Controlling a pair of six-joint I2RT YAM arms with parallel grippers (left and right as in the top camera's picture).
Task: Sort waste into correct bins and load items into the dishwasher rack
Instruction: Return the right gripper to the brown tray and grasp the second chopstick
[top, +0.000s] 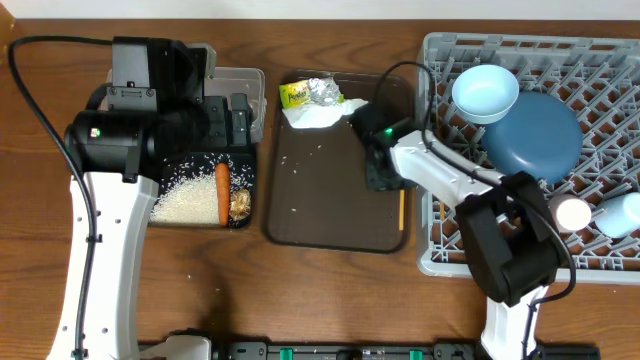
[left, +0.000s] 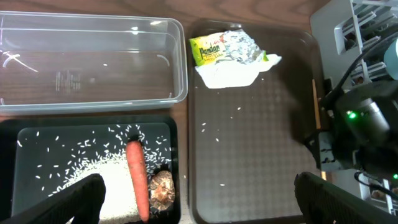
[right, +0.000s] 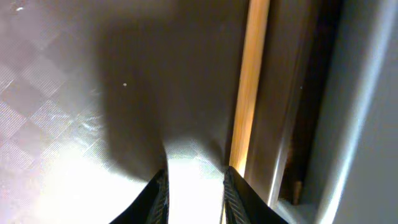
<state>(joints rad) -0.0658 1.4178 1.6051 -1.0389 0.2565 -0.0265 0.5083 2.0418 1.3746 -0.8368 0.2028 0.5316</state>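
Wooden table (top: 330, 300) under even light.
We saw its brown grain running left to right, with soft shadows across it.

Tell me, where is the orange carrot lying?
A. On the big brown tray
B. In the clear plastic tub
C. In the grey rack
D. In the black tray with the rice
D: the carrot lies inside the black tray, right beside the pile of white rice.
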